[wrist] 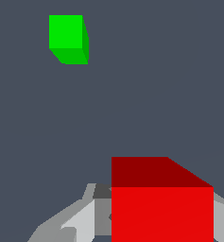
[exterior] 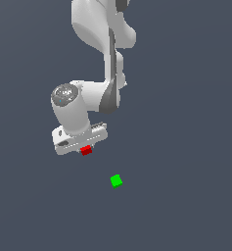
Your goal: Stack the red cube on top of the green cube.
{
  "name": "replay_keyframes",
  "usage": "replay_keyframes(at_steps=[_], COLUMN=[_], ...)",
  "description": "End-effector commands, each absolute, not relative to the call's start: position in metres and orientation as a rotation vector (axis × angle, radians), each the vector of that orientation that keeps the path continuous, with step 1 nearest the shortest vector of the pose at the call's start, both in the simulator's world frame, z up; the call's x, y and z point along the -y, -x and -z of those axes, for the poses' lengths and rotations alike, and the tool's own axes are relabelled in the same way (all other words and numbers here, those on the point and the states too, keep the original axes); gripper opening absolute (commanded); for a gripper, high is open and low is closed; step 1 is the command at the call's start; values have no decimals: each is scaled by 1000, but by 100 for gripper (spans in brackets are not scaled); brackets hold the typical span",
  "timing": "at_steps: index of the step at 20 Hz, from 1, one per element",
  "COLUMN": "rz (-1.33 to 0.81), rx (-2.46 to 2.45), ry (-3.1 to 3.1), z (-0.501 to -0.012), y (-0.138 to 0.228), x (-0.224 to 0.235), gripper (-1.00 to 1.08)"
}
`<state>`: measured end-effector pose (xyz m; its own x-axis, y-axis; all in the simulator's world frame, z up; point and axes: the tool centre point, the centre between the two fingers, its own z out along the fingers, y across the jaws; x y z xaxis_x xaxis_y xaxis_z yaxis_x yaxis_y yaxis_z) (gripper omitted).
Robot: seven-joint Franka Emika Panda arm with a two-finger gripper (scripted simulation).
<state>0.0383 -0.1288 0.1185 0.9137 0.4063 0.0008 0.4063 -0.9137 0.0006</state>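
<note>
A flat, plain slate-grey surface (exterior: 186,206) fills both views as the only backdrop. It is matte and even in colour, with no markings, edges or seams showing anywhere across it.

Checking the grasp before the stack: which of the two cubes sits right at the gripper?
The red cube, tucked right under the gripper. The green cube lies apart on the floor, toward the exterior view's right.

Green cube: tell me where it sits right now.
In the exterior view the small bright-green cube lies alone on the dark floor, below and toward that view's right of the small red cube at the white gripper, apart from both.
</note>
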Motion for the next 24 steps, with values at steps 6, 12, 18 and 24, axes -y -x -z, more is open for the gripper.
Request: replay_keyframes(at_steps=[6,12,18,24], rz=[-1,-1,-1,-1], rx=[-653,-653,-652,-652], ry=[-3073,-3073,-3073,-3073], z=[-112,-100,-85,-73], y=[-50,-71,-99,-124], x=[114,86,52,23], gripper=[-100,-100,-100,-100])
